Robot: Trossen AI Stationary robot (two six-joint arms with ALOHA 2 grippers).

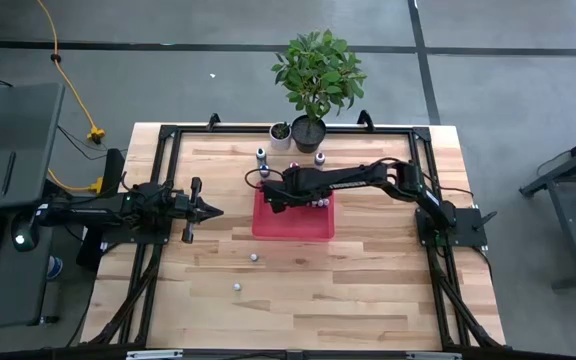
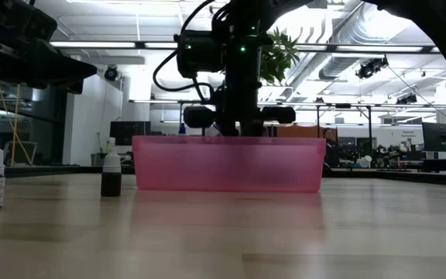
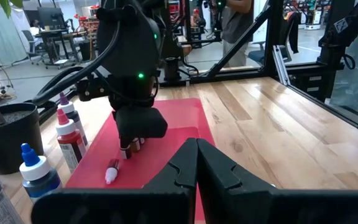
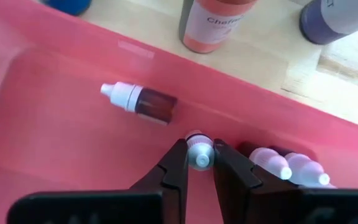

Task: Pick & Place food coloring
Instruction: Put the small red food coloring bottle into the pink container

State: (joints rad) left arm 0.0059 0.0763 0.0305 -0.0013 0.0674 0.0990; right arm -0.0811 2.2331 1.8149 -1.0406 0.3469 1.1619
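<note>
A red tray [image 1: 293, 228] sits mid-table. My right gripper [image 4: 199, 163] reaches down into its far left part, shut on a tiny food coloring bottle [image 4: 197, 142]. Another tiny bottle [image 4: 138, 99] lies on its side on the tray floor, and three more [image 4: 284, 165] stand upright beside my fingers. Two small bottles [image 1: 254, 257] [image 1: 236, 287] rest on the wood nearer the table's near edge. My left gripper [image 1: 213, 211] waits shut, level, left of the tray. My right gripper pinches the tiny bottle by its white cap [image 4: 199, 159] between the two fingertips. The fingers come from above, slanting steeply down. The bottle's body hangs below them inside the tray; whether it touches the tray floor I cannot tell.
Larger dye bottles stand on the wood past the tray's far wall: an orange-red one [image 4: 213, 22], a dark purple one [image 4: 337, 18], a blue-capped one [image 3: 36, 171]. A white pot [image 1: 281, 133] and a potted plant [image 1: 313, 80] stand at the far edge.
</note>
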